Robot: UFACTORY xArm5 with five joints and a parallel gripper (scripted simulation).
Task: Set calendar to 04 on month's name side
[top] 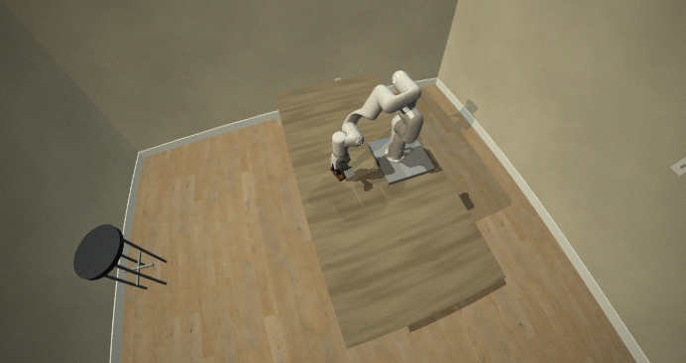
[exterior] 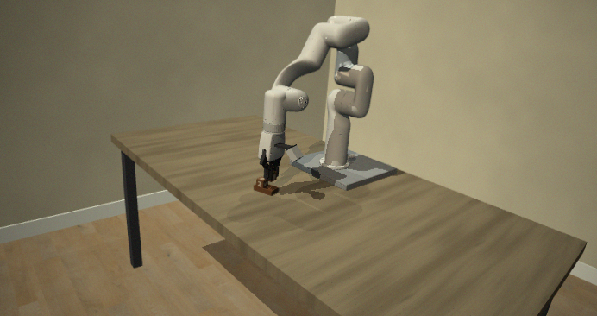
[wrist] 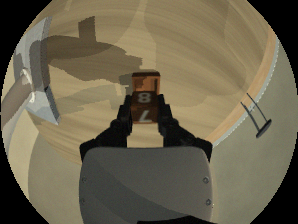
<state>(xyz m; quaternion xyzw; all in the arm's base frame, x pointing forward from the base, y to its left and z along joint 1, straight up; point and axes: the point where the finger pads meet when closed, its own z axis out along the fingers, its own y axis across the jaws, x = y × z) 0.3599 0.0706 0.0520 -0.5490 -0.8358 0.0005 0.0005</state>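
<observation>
The small red-brown tray [top: 339,177] [exterior: 267,191] [wrist: 146,74] is on the table. One cube [exterior: 260,183] stands at the tray's left end in the exterior view, with a light digit like a 2 on its front. My gripper [top: 339,172] [exterior: 272,178] [wrist: 144,103] points down at the tray and is shut on a brown cube [wrist: 145,117], seen only dimly between the dark fingers in the exterior view. An upside-down 7 and 8 show there in the wrist view; I cannot tell if both are on one cube. The month's name is not readable.
The grey base plate [top: 412,171] [exterior: 349,181] [wrist: 37,75] with the arm's foot stands beside the tray, to its right in the exterior view. The table [top: 397,264] [exterior: 410,247] has its long edge to the tray's left. A black stool [top: 99,252] stands on the floor.
</observation>
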